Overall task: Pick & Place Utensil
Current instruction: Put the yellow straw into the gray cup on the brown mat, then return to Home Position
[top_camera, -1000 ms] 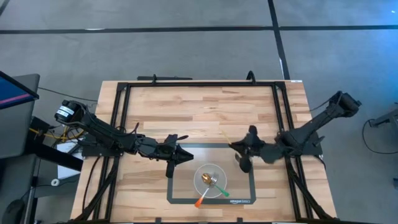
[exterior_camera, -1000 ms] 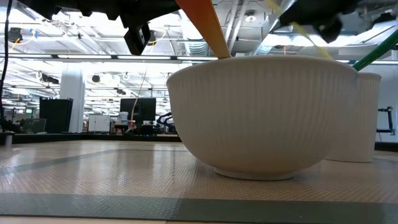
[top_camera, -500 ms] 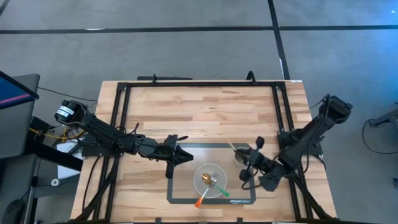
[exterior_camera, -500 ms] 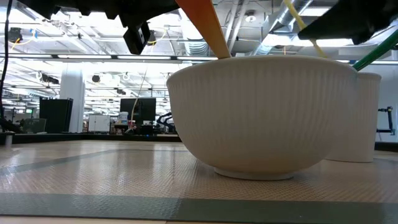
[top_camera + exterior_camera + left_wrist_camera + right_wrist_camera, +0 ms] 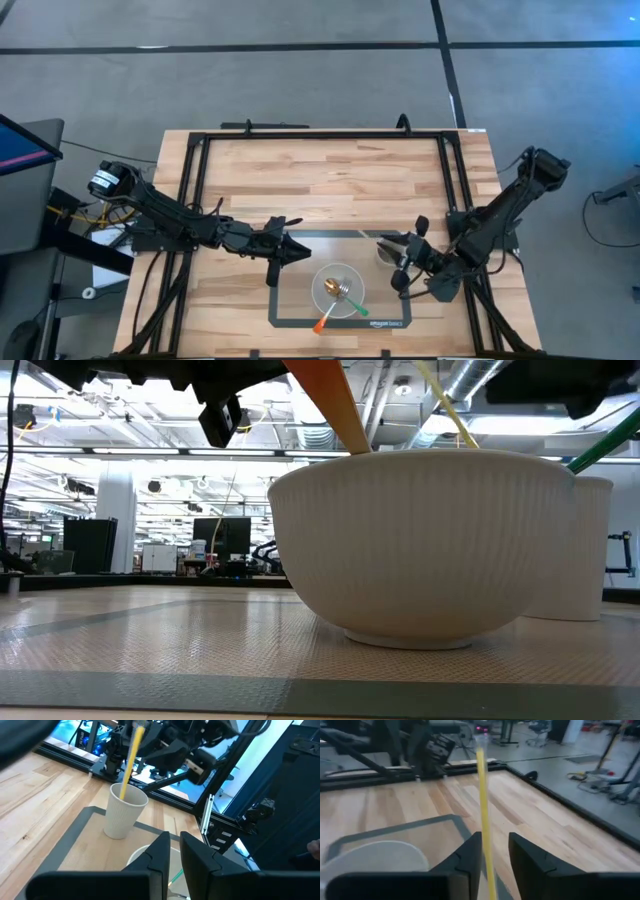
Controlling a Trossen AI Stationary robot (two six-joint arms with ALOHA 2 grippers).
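A yellow utensil (image 5: 130, 762) stands tilted with its lower end inside the white cup (image 5: 122, 817) on the grey-outlined mat. It also shows in the low view, yellow utensil (image 5: 447, 405). My right gripper (image 5: 400, 263) hovers just near-right of the cup (image 5: 386, 250). It is open, and the utensil's shaft (image 5: 482, 790) runs up between its fingers. My left gripper (image 5: 296, 250) waits shut above the mat's left part. A white bowl (image 5: 320, 280) holds an orange-handled utensil (image 5: 322, 322) and a green-handled utensil (image 5: 358, 308), both leaning on its rim. My right gripper (image 5: 495, 840) has the yellow utensil's shaft between its open fingers, close along one finger (image 5: 470, 860). A gap shows on the other side. I cannot tell whether that finger touches the shaft. The utensil's lower end is down in the cup.
The bowl (image 5: 430, 540) fills the low view, with the cup (image 5: 592, 550) behind it to the right. A black frame rail (image 5: 320, 135) runs round the wooden table. Bare wood lies far of the mat.
My right gripper swung from over the mat's far edge toward the near edge and turned, with the yellow utensil already in the cup. In the last half second the utensil shifted toward the table's left in the low view, away from the gripper's dark bulk, which rose slightly.
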